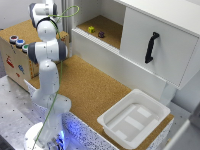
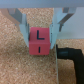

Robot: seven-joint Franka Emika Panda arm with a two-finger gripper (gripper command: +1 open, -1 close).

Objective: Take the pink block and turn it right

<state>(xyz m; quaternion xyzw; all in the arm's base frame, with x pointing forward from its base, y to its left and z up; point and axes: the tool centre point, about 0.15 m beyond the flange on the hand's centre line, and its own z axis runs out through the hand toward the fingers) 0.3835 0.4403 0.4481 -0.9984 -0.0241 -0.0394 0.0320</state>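
Note:
The wrist view shows the pink block (image 2: 41, 41), a cube with dark letter marks on its facing side, held above a cork surface. It sits squarely in my gripper (image 2: 41, 31). The two grey fingers (image 2: 21, 26) press against its left and right sides, so the gripper is shut on it. In the exterior view the arm (image 1: 47, 50) reaches up to the far left, and neither block nor fingers can be made out behind its wrist.
A black rounded object (image 2: 69, 53) lies close beside the block. The exterior view has a white tub (image 1: 134, 117) at the front, a cabinet door with a black handle (image 1: 151, 47), a shelf holding a yellow block (image 1: 91, 29) and a dark one (image 1: 101, 34), and a wooden box (image 1: 15, 55).

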